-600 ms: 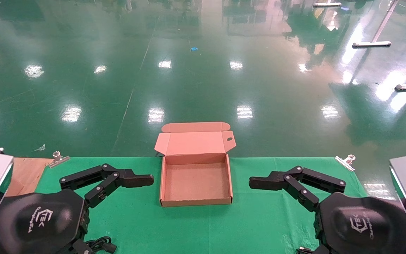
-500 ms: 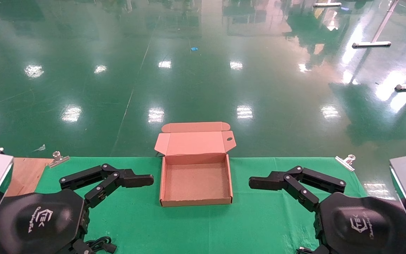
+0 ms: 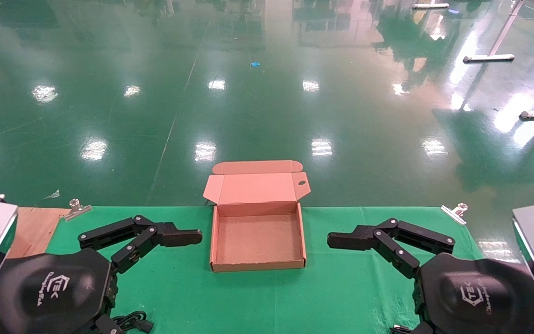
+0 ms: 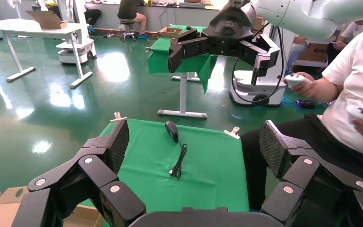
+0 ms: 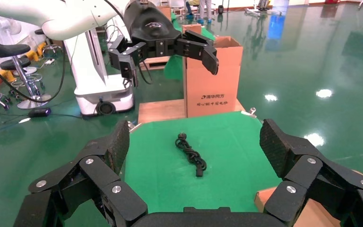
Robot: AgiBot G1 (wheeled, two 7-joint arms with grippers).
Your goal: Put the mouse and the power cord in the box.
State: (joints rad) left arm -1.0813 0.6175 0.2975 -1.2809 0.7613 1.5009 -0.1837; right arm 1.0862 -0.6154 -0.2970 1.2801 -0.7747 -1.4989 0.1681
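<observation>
The brown box (image 3: 257, 265) lies open and empty in the middle of the green cloth, its flap lid (image 3: 256, 187) folded back past the far table edge. My left gripper (image 3: 186, 237) hovers left of the box and my right gripper (image 3: 341, 241) right of it, both pointing at it. In the left wrist view the open left gripper (image 4: 194, 139) frames the black mouse (image 4: 171, 130) and its thin cable (image 4: 178, 161) on the cloth farther off. In the right wrist view the open right gripper (image 5: 195, 142) frames the coiled power cord (image 5: 190, 154). Part of the power cord (image 3: 132, 321) shows below my left wrist.
Metal clips (image 3: 76, 208) (image 3: 454, 211) pin the cloth at the far corners. A wooden board (image 3: 35, 227) lies at the far left. A tall cardboard carton (image 5: 212, 78) stands beyond the table's left end. A seated person (image 4: 354, 94) holds controllers at its near side.
</observation>
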